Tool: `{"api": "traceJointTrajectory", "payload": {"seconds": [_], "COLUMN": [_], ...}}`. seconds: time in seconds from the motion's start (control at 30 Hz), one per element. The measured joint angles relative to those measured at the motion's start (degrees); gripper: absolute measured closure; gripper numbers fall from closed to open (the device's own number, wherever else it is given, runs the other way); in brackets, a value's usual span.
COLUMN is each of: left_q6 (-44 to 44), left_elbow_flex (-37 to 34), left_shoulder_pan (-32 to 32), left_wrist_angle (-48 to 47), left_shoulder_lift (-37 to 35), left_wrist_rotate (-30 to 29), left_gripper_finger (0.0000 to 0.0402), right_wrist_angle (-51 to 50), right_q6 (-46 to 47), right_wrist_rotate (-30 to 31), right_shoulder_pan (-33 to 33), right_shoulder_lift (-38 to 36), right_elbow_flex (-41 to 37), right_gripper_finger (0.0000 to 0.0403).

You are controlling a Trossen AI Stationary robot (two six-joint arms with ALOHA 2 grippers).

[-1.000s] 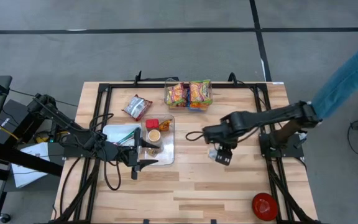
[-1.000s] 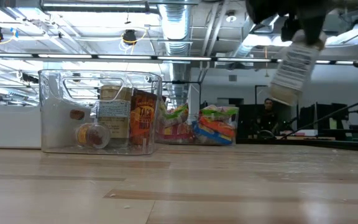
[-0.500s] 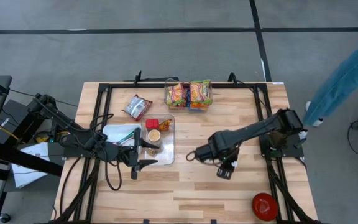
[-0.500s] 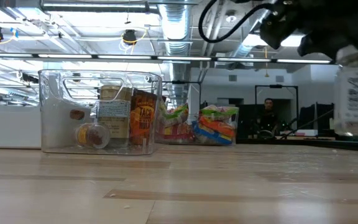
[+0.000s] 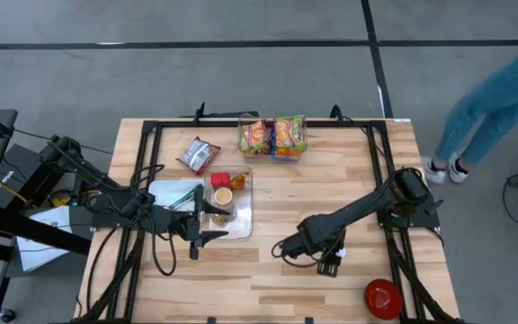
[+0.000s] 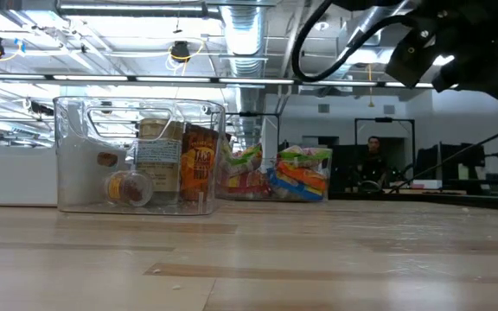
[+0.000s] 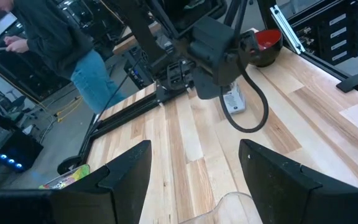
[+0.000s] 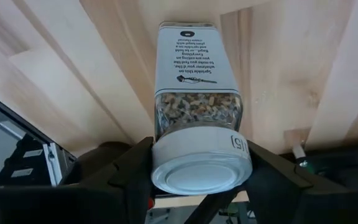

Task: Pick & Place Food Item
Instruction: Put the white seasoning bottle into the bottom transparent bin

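A: What lay nearest the front edge?

B: A small red bowl [image 5: 382, 298] at about five o'clock on the light wooden table [image 5: 277, 297]. Just beyond it, toward the middle, the right gripper [image 5: 329, 262] clamped the white cap of a clear square-sided seasoning jar with a white printed label [image 8: 197, 106], both dark fingers [image 8: 132, 169] pressed against it. The jar pointed down at the boards; whether it touched them I could not tell.

A: And the left gripper?

B: The left gripper [image 5: 207, 221] waited at about nine o'clock, its jaws standing apart with nothing between them, beside a clear plastic bin [image 5: 243, 214] holding a red box and a few jars.

A: Farther back?

B: A crinkled red-and-silver snack pouch [image 5: 198, 154] at eleven o'clock, then two bright orange-and-green noodle packets [image 5: 272, 135] side by side at twelve, near the far edge. Off the table at two o'clock, a person in blue jeans [image 5: 493, 103].
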Motion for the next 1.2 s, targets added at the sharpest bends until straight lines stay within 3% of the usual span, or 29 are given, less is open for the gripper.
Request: {"api": "traceJointTrajectory", "payload": {"seconds": [0.1, 0.33, 0.5, 0.67, 0.87, 1.07, 1.2], "left_q6": [0.0, 0.0, 0.0, 0.0, -0.5, -1.0, -1.0], "left_elbow_flex": [0.0, 0.0, 0.0, 0.0, 0.0, 0.0, 0.0], "left_shoulder_pan": [0.0, 0.0, 0.0, 0.0, 0.0, 0.0, 0.0], "left_wrist_angle": [0.0, 0.0, 0.0, 0.0, 0.0, 0.0, 0.0], "left_shoulder_lift": [0.0, 0.0, 0.0, 0.0, 0.0, 0.0, 0.0], "left_wrist_rotate": [0.0, 0.0, 0.0, 0.0, 0.0, 0.0, 0.0], "left_gripper_finger": [0.0166, 0.0166, 0.0166, 0.0166, 0.0166, 0.0166, 0.0166], "right_wrist_angle": [0.4, 0.3, 0.2, 1.9, 7.5, 16.3, 15.8], "right_q6": [0.2, 0.0, 0.0, 1.4, 8.2, 11.1, 15.5], "right_wrist_rotate": [1.2, 5.9, 8.9, 14.5, 22.2, 24.3, 28.2], "right_shoulder_pan": [0.0, 0.7, 0.8, 0.7, 1.8, 7.5, 12.3], "right_shoulder_lift": [0.0, -0.1, -0.3, -4.4, -15.5, -24.9, -26.8], "right_elbow_flex": [0.0, 0.0, 0.0, 0.7, 1.0, -1.1, -2.6], "right_gripper_finger": [0.0198, 0.0101, 0.0062, 0.0052, 0.0050, 0.0050, 0.0058]}}
